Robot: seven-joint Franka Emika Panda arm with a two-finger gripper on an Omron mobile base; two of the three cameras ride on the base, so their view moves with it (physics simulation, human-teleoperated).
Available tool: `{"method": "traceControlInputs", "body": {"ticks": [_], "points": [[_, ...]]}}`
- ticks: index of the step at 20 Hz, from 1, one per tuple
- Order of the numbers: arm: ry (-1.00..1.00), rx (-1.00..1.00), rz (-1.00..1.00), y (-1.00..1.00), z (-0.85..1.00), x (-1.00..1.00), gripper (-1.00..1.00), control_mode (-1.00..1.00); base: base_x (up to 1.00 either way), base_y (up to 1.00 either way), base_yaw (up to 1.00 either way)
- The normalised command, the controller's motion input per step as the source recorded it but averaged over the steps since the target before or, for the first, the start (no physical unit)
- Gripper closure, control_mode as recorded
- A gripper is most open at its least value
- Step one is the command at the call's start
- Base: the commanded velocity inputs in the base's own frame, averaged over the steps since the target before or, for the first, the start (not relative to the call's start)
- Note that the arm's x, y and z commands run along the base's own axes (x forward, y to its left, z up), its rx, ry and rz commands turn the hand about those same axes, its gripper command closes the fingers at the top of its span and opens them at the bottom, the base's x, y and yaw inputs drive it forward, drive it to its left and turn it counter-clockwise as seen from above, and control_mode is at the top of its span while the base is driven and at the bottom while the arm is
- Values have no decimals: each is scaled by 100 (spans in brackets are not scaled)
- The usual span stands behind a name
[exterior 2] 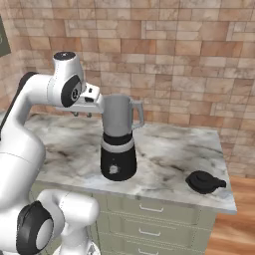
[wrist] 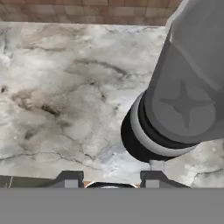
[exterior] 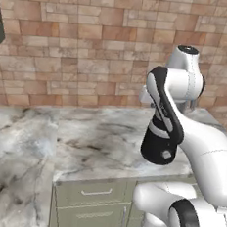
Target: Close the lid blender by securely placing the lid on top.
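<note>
The small round black knobbed lid (exterior 2: 204,182) lies on the marble counter (exterior 2: 169,149) at four o'clock from the grey-jarred, black-based blender (exterior 2: 118,144); the open, empty gripper (exterior 2: 82,114) hovers at its ten o'clock.

A brick wall (exterior 2: 189,55) in tan and reddish tones runs behind a veined grey marble counter (exterior 2: 169,149). Beneath the counter sit pale green cabinet drawers (exterior: 95,192) with slim metal handles. Warm wooden floor (exterior 2: 236,224) shows at right.
</note>
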Motion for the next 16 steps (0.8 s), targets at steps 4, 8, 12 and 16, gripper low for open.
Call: {"method": "traceControlInputs", "body": {"ticks": [4,8,12,16], "points": [[-2,0,0,3,-6,0,-100,100,0,-33,0],[0,0,0,0,0,0,-100,100,0,-100,0],[0,0,0,0,0,0,-100,100,3,-98,0],[0,0,0,0,0,0,-100,100,28,-59,0]]}}
